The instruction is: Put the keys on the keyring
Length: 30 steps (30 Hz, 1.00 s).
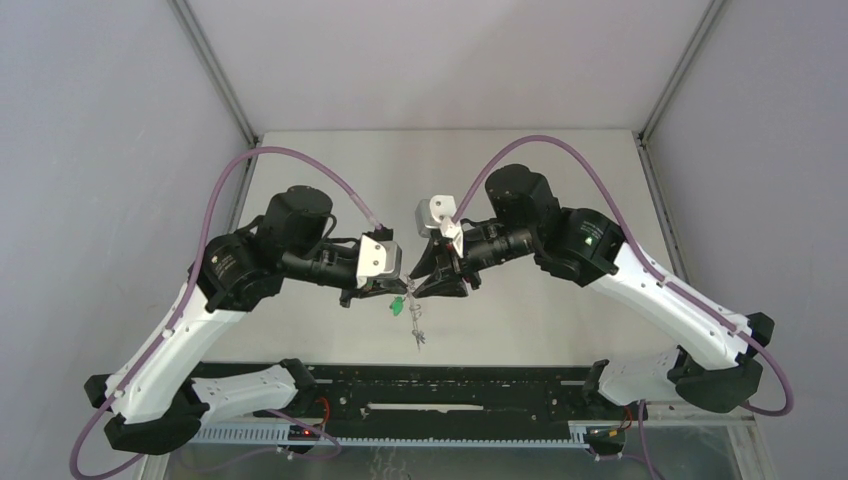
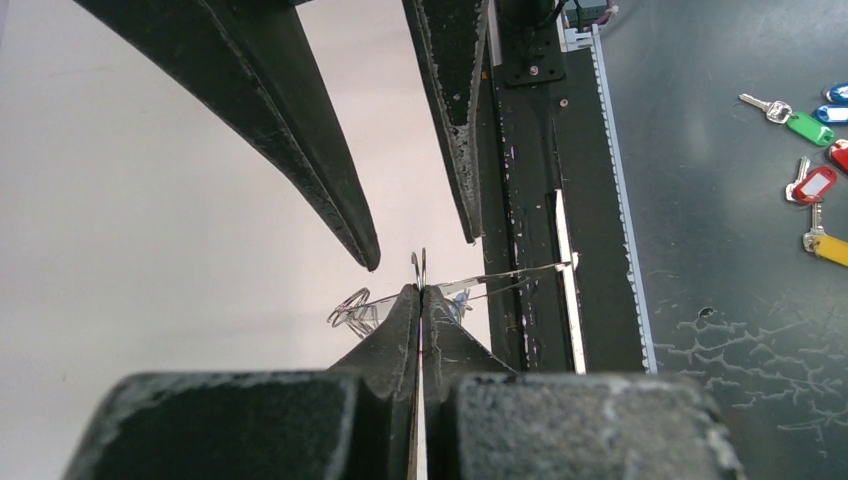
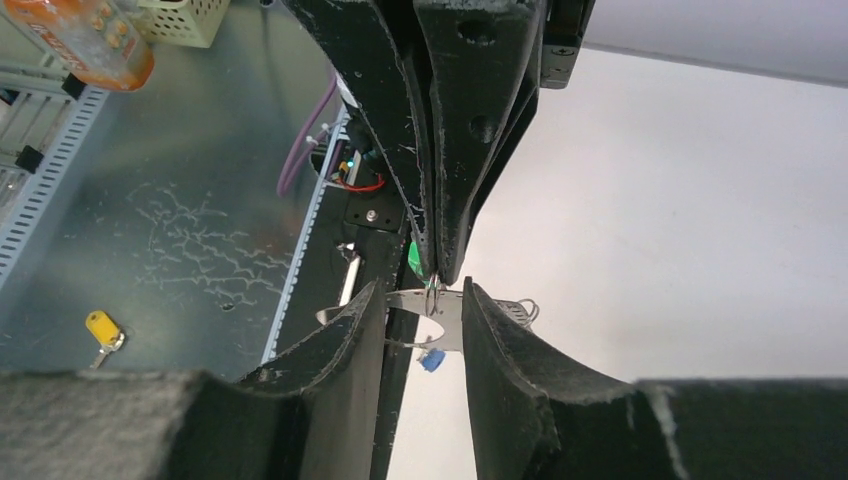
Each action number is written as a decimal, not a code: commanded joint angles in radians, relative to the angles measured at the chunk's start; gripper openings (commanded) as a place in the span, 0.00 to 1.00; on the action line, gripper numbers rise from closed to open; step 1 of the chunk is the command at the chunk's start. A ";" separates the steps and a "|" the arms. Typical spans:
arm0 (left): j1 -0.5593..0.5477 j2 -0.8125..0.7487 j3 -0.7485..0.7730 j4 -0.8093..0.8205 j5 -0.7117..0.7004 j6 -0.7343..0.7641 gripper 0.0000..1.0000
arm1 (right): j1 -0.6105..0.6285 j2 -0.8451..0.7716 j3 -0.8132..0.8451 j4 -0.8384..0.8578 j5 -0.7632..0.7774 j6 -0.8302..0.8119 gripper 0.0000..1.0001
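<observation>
My left gripper (image 2: 421,290) is shut on a thin wire loop of the keyring (image 3: 450,319), holding it in the air between the two arms. The keyring is a grey metal band seen nearly edge-on, with small wire loops (image 2: 350,308) at its rim. It hangs down below the grippers in the top view (image 1: 418,330). The keys hang from it: the green head (image 3: 415,261) beside the left fingertips and the blue head (image 3: 432,360) below the band. My right gripper (image 3: 422,295) is open, its fingers on either side of the band and not clamping it.
The black base rail (image 1: 450,385) runs along the table's near edge under the grippers. Several spare tagged keys (image 2: 812,128) lie on the dark floor beyond the rail. A yellow-tagged key (image 3: 103,330), an orange bottle (image 3: 95,40) and a basket (image 3: 185,20) are off the table.
</observation>
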 commanded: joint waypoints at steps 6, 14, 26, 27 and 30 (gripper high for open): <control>0.002 -0.012 0.056 0.016 0.040 0.007 0.00 | 0.032 0.033 0.069 -0.056 0.086 -0.043 0.41; 0.004 -0.013 0.060 0.016 0.045 0.007 0.00 | 0.036 0.061 0.092 -0.069 0.084 -0.049 0.35; 0.003 -0.027 0.056 0.025 -0.015 0.015 0.41 | -0.030 -0.024 -0.050 0.141 0.022 0.069 0.00; 0.003 -0.031 0.057 0.024 -0.026 0.019 0.45 | -0.053 -0.052 -0.090 0.230 0.000 0.116 0.00; 0.002 -0.048 0.047 0.033 -0.045 0.020 0.54 | -0.097 -0.136 -0.217 0.438 -0.052 0.230 0.00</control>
